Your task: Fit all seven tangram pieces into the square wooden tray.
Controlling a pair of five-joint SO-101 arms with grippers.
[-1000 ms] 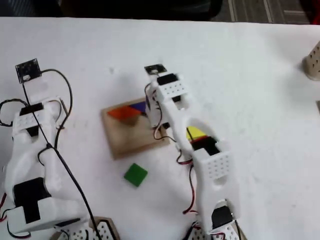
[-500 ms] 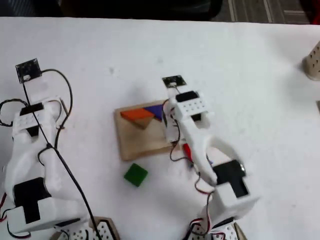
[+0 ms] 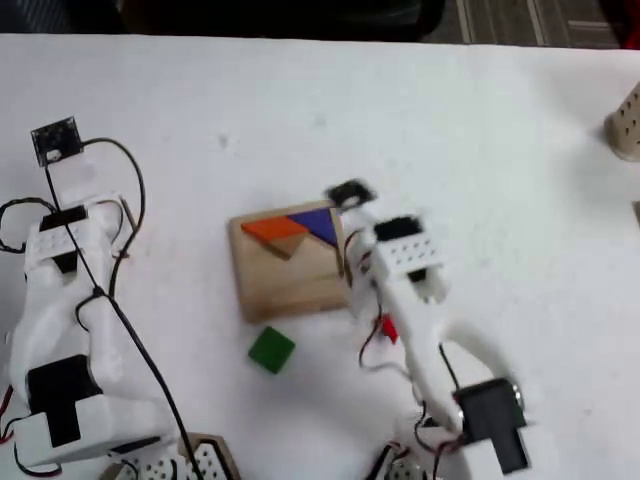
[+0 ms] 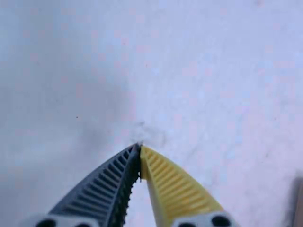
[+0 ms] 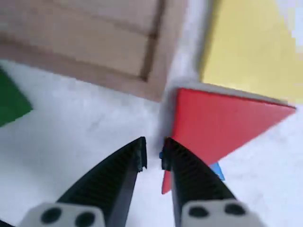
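The square wooden tray [image 3: 290, 285] lies mid-table with an orange piece [image 3: 272, 228], a blue piece [image 3: 318, 224] and a wood-coloured piece [image 3: 287, 246] along its far side. A green square [image 3: 271, 350] lies on the table just in front of it. My right arm [image 3: 408, 262] stands beside the tray's right edge. My right gripper [image 5: 154, 145] hovers over bare table, open by a narrow gap, between the tray's corner [image 5: 158, 80] and a red triangle [image 5: 218, 123]. A yellow piece [image 5: 251, 47] lies beyond the red one. My left gripper [image 4: 139, 147] is shut over bare table.
The left arm [image 3: 60, 330] and its black cables [image 3: 130, 330] take up the left side of the table. A perforated pale object [image 3: 625, 125] stands at the far right edge. A small blue bit [image 5: 216, 171] peeks from under the red triangle. The green square [image 5: 12, 101] edges into the right wrist view.
The tray slid a little to the right. The right arm swung back toward the front edge, now covering the yellow piece. The left arm has not moved.
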